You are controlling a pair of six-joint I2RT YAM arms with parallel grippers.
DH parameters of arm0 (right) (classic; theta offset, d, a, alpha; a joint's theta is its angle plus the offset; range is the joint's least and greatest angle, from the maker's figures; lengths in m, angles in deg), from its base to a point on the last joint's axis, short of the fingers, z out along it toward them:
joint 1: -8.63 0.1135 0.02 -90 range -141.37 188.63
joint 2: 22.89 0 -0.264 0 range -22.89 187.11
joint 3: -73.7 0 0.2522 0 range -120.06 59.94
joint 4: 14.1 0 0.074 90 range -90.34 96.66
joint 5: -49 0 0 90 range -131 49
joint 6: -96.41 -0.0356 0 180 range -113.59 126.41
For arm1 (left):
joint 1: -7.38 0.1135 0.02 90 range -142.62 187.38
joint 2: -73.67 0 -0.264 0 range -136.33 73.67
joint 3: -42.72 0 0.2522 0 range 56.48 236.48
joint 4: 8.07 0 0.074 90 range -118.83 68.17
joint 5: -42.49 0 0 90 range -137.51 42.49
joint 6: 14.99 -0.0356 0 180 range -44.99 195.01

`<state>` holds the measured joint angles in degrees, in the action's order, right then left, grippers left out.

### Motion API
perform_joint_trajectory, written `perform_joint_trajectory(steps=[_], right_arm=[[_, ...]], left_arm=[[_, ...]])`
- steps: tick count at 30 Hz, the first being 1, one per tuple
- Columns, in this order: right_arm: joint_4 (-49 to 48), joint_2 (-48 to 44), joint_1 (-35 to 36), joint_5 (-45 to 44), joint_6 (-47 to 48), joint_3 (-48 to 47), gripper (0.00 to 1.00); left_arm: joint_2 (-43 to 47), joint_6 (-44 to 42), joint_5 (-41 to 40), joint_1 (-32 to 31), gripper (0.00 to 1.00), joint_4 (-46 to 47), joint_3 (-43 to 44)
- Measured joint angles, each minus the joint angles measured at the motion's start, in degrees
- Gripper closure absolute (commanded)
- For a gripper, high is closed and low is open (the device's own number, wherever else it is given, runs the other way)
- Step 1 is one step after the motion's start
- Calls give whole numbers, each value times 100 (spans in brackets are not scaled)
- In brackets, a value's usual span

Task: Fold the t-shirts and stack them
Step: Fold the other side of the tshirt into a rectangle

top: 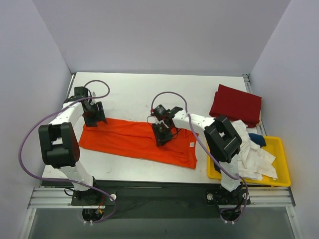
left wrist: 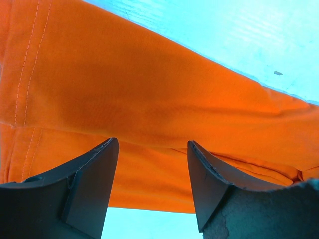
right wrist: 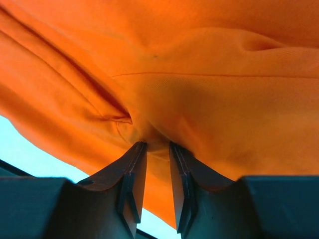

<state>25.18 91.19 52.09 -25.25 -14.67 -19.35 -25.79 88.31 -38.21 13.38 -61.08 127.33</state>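
Wrist view alone shows right end effector (right wrist: pixel 157 147) part open at orange t-shirt (right wrist: pixel 209 84).

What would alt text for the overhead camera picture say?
A bright orange cloth t-shirt lies spread across a white table, with the left robot arm reaching down at its left end and the right robot arm at its middle. A folded dark red cloth shirt sits far right; a yellow plastic bin of white cloth stands near right.
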Motion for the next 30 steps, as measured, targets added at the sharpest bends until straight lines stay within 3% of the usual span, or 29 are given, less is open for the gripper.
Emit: perform_joint_trajectory(steps=[4, 9, 13, 21, 30], right_arm=[[-17, 26, 0, 9, 13, 0, 63], [-50, 28, 2, 26, 17, 0, 62], [-50, 50, 2, 17, 22, 0, 78], [-48, 79, -70, 17, 2, 11, 97], [372, 76, -120, 339, -111, -313, 100]], left_arm=[[0, 0, 0, 0, 32, 2, 2], [0, 0, 0, 0, 32, 2, 2], [0, 0, 0, 2, 32, 2, 2], [0, 0, -2, 4, 32, 2, 2], [0, 0, 0, 7, 32, 4, 2]])
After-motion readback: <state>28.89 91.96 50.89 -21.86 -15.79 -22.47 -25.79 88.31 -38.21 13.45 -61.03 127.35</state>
